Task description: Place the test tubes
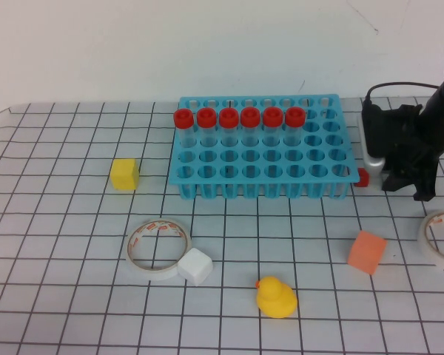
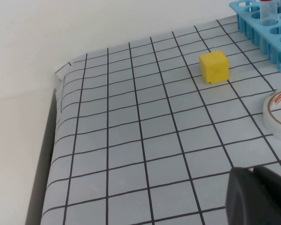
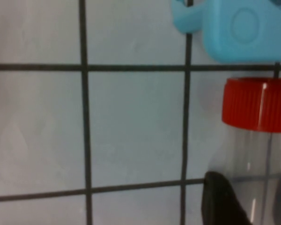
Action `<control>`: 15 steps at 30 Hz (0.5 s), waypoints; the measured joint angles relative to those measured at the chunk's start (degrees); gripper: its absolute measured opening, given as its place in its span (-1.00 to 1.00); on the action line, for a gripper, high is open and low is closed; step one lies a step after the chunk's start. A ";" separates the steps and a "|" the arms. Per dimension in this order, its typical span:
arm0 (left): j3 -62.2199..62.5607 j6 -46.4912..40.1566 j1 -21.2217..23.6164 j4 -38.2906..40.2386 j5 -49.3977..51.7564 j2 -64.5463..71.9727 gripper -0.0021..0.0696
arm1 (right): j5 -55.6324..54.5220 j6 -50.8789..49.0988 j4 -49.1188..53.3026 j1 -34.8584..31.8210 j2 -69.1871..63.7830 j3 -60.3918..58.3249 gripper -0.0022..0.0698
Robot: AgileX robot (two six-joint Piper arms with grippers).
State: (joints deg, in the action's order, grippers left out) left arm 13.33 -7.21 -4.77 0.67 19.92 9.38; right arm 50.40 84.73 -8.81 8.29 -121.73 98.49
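A blue test tube rack (image 1: 340, 151) stands at the back middle of the table, with several red-capped tubes (image 1: 240, 117) upright in one row. Just off the rack's right end a further red-capped test tube (image 3: 255, 150) lies on the gridded mat; its cap (image 1: 362, 177) shows beside the rack foot (image 3: 243, 28). My right gripper (image 1: 377, 168) is down over this tube, and one dark finger (image 3: 220, 201) presses against the glass. My left gripper (image 2: 253, 172) hovers over the mat at the left, out of the high view, fingers together and empty.
On the mat lie a yellow cube (image 1: 124, 174), a tape roll (image 1: 143, 235), a white cube (image 1: 195, 266), a yellow duck (image 1: 276, 297) and an orange cube (image 1: 367, 251). A second tape roll (image 1: 438, 235) sits at the right edge, close to the right arm.
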 joint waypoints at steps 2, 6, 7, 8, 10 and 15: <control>0.00 0.00 0.00 0.00 0.00 0.00 -0.95 | 0.23 0.00 0.27 0.00 0.00 0.00 -0.29; 0.00 0.00 0.00 0.00 0.00 0.00 -0.95 | 2.46 -0.32 1.79 0.00 0.11 0.00 -0.29; 0.00 0.00 0.00 0.00 0.00 0.00 -0.95 | 3.10 -0.93 2.34 0.00 0.23 0.00 -0.29; 0.00 0.00 0.00 0.00 0.00 0.00 -0.95 | 3.62 -1.65 2.77 0.00 0.32 0.00 -0.29; 0.00 0.00 0.00 0.00 0.00 0.00 -0.95 | 4.21 -3.76 4.04 0.00 0.89 0.00 -0.29; 0.00 0.00 0.00 0.00 0.00 0.00 -0.95 | 2.29 -13.23 9.23 0.00 5.29 -0.11 -0.29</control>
State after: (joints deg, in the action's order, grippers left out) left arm 13.33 -7.21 -4.77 0.67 19.92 9.38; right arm 52.70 71.50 0.42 8.29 -116.44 98.38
